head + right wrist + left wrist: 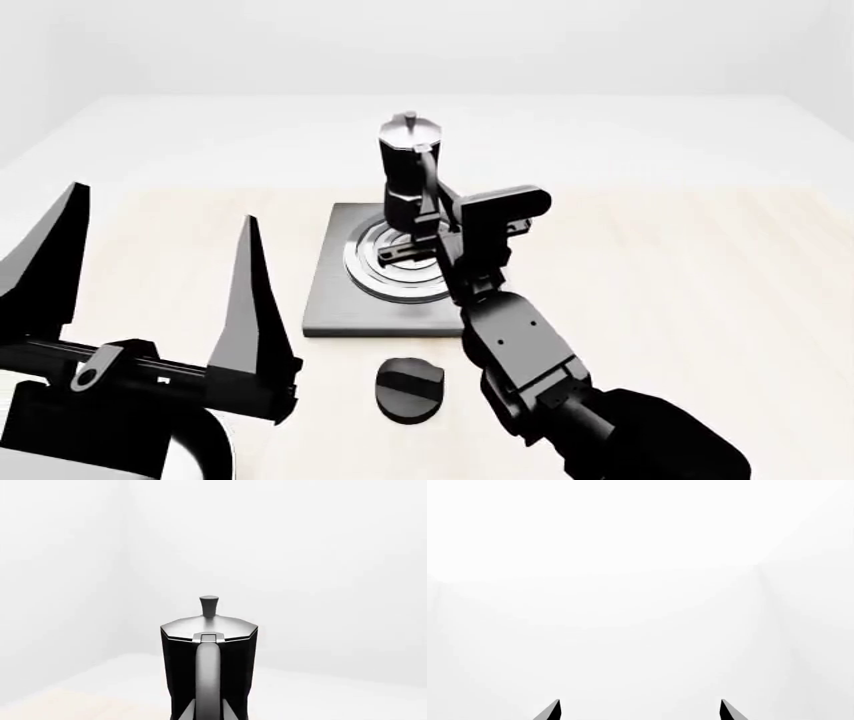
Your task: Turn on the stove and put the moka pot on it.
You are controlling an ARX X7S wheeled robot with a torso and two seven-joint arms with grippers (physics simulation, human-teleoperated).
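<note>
The moka pot, black with a silver lid and knob, is upright over the far part of the stove's silver rings; I cannot tell if it touches them. The stove is a dark-grey square plate with its round black knob in front of it. My right gripper is shut on the pot's side handle. In the right wrist view the pot fills the centre and the gripper clasps the silver handle. My left gripper is open and empty at the near left, away from the stove; the left wrist view shows its gripper over plain white.
The stove sits on a light wooden table, with a white surface beyond its far edge. A white rounded part shows under my left gripper at the near left corner.
</note>
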